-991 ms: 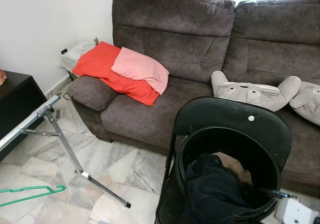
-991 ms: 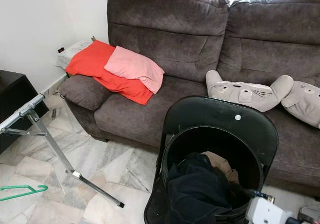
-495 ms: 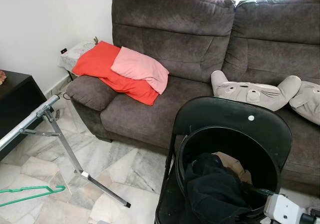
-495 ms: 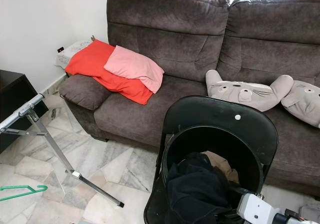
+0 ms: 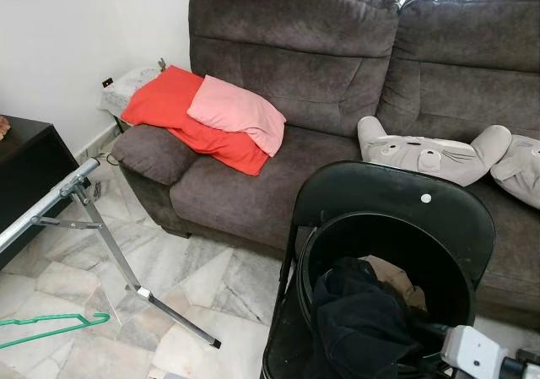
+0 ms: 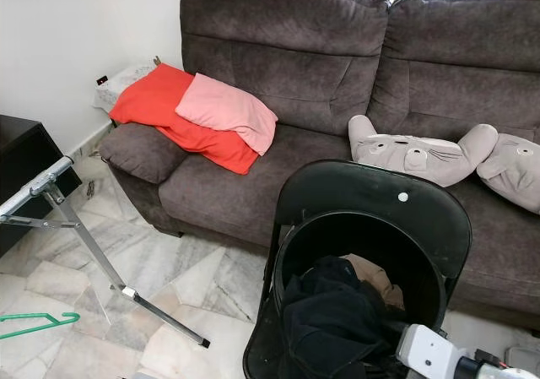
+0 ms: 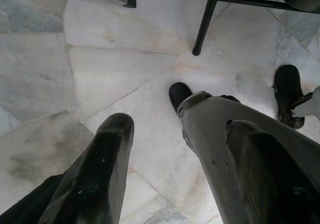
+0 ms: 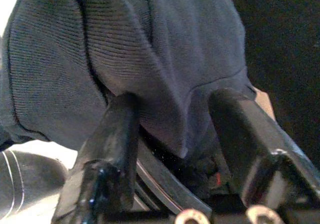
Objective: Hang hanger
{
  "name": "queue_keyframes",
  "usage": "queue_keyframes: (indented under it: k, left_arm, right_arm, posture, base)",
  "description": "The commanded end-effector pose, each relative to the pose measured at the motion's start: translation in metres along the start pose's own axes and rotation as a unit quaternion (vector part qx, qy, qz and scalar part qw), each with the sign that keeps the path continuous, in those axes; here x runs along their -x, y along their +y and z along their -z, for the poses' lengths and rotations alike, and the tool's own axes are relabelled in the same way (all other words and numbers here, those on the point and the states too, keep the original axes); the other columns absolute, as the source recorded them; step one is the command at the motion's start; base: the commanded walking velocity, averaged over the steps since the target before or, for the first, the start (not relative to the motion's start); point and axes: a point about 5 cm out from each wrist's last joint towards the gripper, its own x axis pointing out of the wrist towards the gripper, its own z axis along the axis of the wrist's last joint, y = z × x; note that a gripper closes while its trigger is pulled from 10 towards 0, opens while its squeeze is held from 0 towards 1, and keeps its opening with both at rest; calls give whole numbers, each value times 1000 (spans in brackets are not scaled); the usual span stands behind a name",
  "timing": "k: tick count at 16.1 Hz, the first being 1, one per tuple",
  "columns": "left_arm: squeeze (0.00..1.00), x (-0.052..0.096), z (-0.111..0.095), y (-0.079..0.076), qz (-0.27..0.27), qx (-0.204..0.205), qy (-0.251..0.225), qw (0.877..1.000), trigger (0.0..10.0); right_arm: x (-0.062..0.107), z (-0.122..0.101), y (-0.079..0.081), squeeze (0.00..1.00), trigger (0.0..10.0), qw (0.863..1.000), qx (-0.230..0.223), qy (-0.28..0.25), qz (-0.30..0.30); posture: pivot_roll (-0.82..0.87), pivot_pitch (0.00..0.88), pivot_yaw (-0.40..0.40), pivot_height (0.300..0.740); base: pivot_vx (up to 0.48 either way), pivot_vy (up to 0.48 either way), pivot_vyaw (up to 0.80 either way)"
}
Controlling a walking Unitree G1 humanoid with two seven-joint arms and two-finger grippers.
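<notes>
The green hanger [image 5: 52, 329] is well above the marble floor [image 5: 202, 282], beside the leg of a metal rack [image 5: 110, 257]. The right tool [image 8: 175, 134] is down in the black bucket [image 6: 426, 265] on the folding chair [image 5: 396, 197], fingers spread around a dark garment [image 8: 125, 59], perhaps just touching it. The left tool [image 7: 175, 149] hangs open above the floor.

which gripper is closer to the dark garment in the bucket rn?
Right. The right gripper is at the dark garment in the black bucket, fingers open around a fold of it. The left gripper hangs open over the floor, away from the bucket.
</notes>
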Motion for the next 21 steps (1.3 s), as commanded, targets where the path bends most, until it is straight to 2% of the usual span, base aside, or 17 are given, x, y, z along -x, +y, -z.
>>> queue_keyframes:
  k: [1, 6, 12, 13, 14, 15, 16, 17, 19, 21]
  left_arm:
    - [0, 2, 7, 2, -2, 5, 15, 1000, 10000]
    - [0, 2, 7, 2, -1, 5, 16, 1000, 10000]
    - [0, 2, 7, 2, 0, 5, 16, 1000, 10000]
    - [0, 2, 7, 2, -1, 5, 15, 1000, 10000]
    - [0, 2, 7, 2, -3, 5, 15, 1000, 10000]
    - [0, 2, 7, 3, -5, 3, 15, 1000, 10000]
    - [0, 2, 7, 3, -5, 3, 15, 1000, 10000]
    - [0, 1, 7, 2, -5, 3, 14, 1000, 10000]
    - [0, 1, 6, 2, -5, 3, 14, 1000, 10000]
    - [0, 1, 6, 2, -5, 4, 13, 1000, 10000]
  right_arm:
    - [-3, 0, 3, 0, 0, 1000, -7, -7, -8]
    - [-7, 3, 7, 0, 0, 999, -22, -8, -38]
    - [-13, -4, -2, 0, 0, 999, -13, -20, -36]
    - [-14, -7, -8, 0, 0, 1000, -7, -25, -16]
    - [-16, -19, -21, 0, 0, 998, -9, -56, 40]
    - [-19, -36, -42, 0, 0, 985, -23, -100, 137]
    - [-20, -40, -45, 0, 0, 982, -27, -107, 154]
    - [-25, -63, -51, 0, 0, 961, -55, -161, 217]
    - [-31, -78, -47, 0, 0, 950, -72, -194, 235]
    - [-42, -92, -29, 0, 0, 948, -92, -204, 227]
  posture:
    - [-85, 99, 52, 740]
    - [-82, 102, 51, 740]
    - [-79, 95, 49, 740]
    - [-78, 94, 50, 740]
    - [-81, 92, 51, 740]
    - [-86, 91, 52, 740]
    - [-86, 90, 52, 740]
    - [-87, 82, 56, 740]
    - [-89, 77, 57, 740]
    - [-94, 63, 58, 740]
  base:
    - [0, 0, 0]
    - [0, 0, 0]
    - [0, 0, 0]
    - [0, 0, 0]
    - [0, 0, 0]
    - [0, 0, 0]
    - [0, 0, 0]
    - [0, 0, 0]
    - [0, 0, 0]
    - [0, 0, 0]
